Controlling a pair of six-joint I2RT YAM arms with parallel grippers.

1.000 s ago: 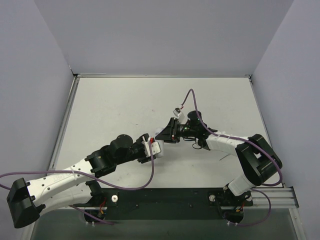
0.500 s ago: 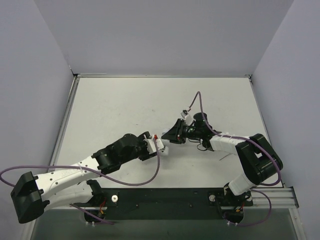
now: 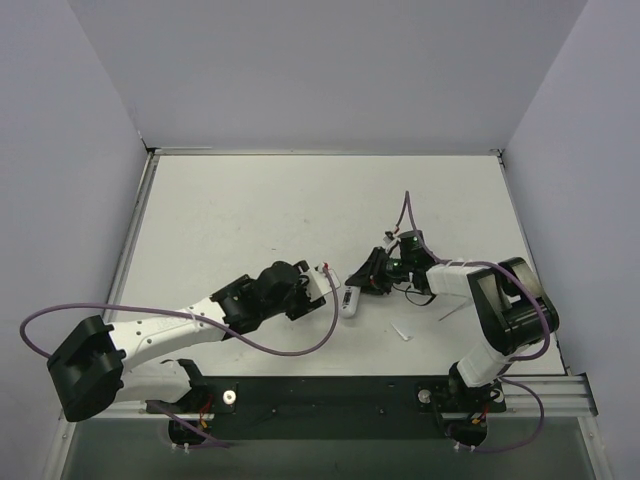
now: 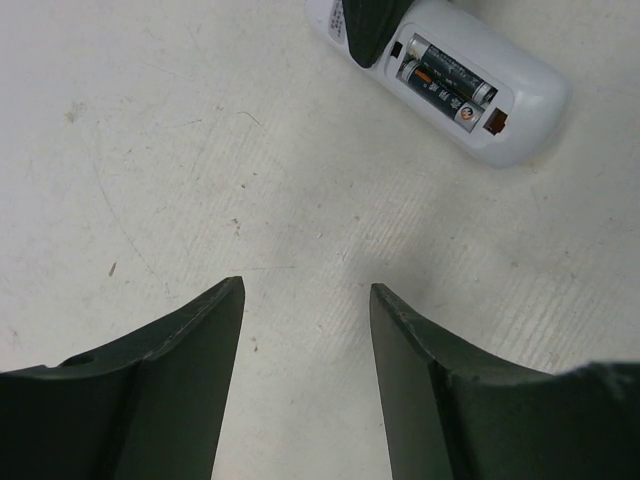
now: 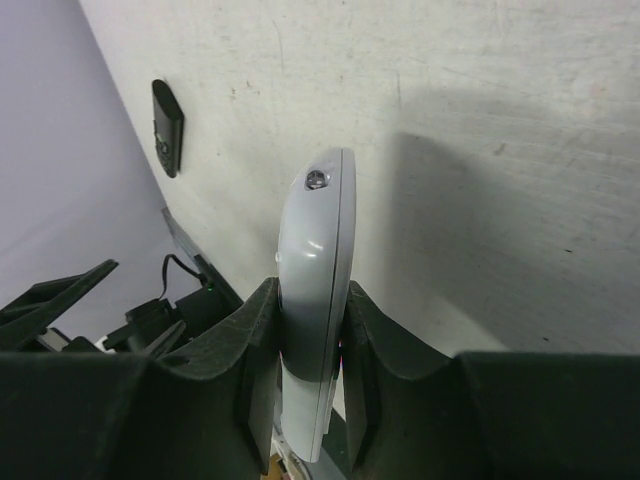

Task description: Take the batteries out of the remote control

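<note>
Lowered by the right tool (image 5: 311, 300), which is clamped on its end, the remote (image 4: 520, 95) now sits low at the tabletop (image 3: 230, 220), near the middle of the table. The batteries (image 4: 445, 80) lie exposed but unremoved. The left tool (image 4: 305, 285) faces them with its fingers apart.

The remote control (image 3: 348, 300) lies on the desk (image 3: 250, 220) between the two hands. The left hand (image 4: 305, 300) is just to its left, fingers apart. The right hand (image 5: 312, 300), on its right, is clamped on one end. The batteries (image 4: 442, 80) sit side by side in its compartment. A stick (image 3: 400, 332) lies to its right, nearer the bases. A cover (image 5: 167, 128) lies flat, apart from it.
</note>
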